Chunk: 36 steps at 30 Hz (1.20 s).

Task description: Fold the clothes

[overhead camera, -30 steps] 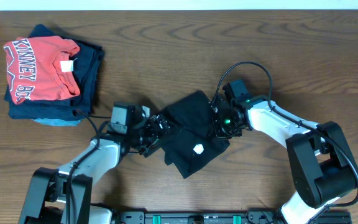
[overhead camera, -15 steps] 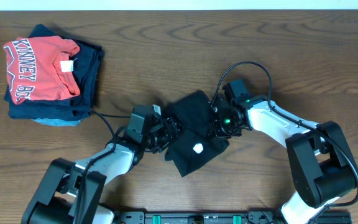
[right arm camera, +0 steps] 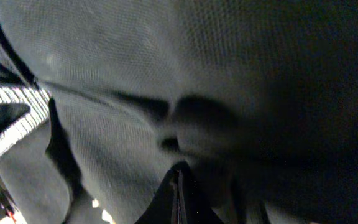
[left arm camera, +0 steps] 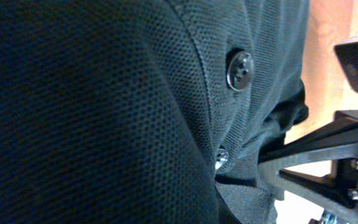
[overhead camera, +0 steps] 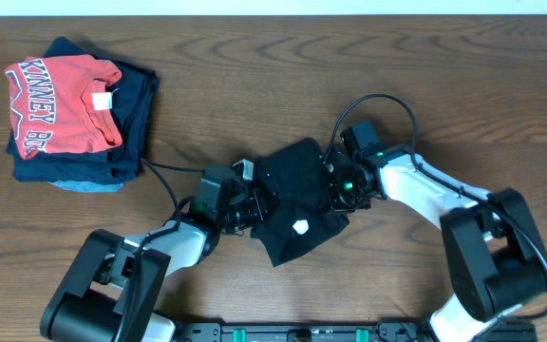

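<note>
Brown wood-grain counter (overhead camera: pixel 254 76), and I'm driving both arms from its near edge. Large plain black soft-fabric garment (overhead camera: pixel 297 180) lies rumpled mid-counter, a bit toward the near edge. Stack of folded navy and light blue garments (overhead camera: pixel 136 114) sits by the far left corner with a red T-shirt (overhead camera: pixel 60 104) on top, well apart from the work.

Left end effector (overhead camera: pixel 257 201) is pressed together on the black garment's left edge. Its wrist view is mostly mesh knit right up against the lens. Right end effector (overhead camera: pixel 333 193) is pinched on the right edge, with fabric bunched at the tips.

My read of the step: both sides are gripped, ready for a fold. I'd open the right gripper and lift the cloth with the left alone. Then I'd carry one edge over the other and lay it down square. No dragging, or it twists.

Writing: the T-shirt's white block letters read "KINNEY", a second line starts "BO", and the rest is folded under. Small white label (overhead camera: pixel 301 227) on the black garment is too small to read. Dark round button (left arm camera: pixel 239 70) has no text I can make out.
</note>
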Available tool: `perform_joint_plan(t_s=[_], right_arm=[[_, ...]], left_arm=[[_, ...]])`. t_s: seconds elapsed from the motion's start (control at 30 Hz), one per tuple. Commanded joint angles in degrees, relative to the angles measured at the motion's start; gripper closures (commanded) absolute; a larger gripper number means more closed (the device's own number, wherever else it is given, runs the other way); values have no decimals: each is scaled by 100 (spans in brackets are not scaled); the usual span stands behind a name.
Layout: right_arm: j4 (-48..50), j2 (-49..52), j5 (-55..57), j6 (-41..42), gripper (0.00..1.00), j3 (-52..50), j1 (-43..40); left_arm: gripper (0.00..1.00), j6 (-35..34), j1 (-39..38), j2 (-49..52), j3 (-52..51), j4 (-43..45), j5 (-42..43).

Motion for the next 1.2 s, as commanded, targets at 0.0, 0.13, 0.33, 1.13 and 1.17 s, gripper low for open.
perform_joint_plan(t_s=[0.0,0.13,0.33,1.13,1.17], right_arm=[[-125,-702,157,-31,97,24,-186],[-247,-1609,153,-4,96,120,-494],[-260,-2658,157,149,91,136,-719],[-352,-2986,109,533,92,136,-710],[-367,-2986,109,535,92,136,-710]], left_arm=[[94,354,245,-254,-39,-94,605],[94,188,791,-868,170,-92,1521],[94,-439,1912,-1921,693,-92,1980],[94,699,6035,-258,3005,125,1762],[94,704,6116,-85,3053,127,1762]])
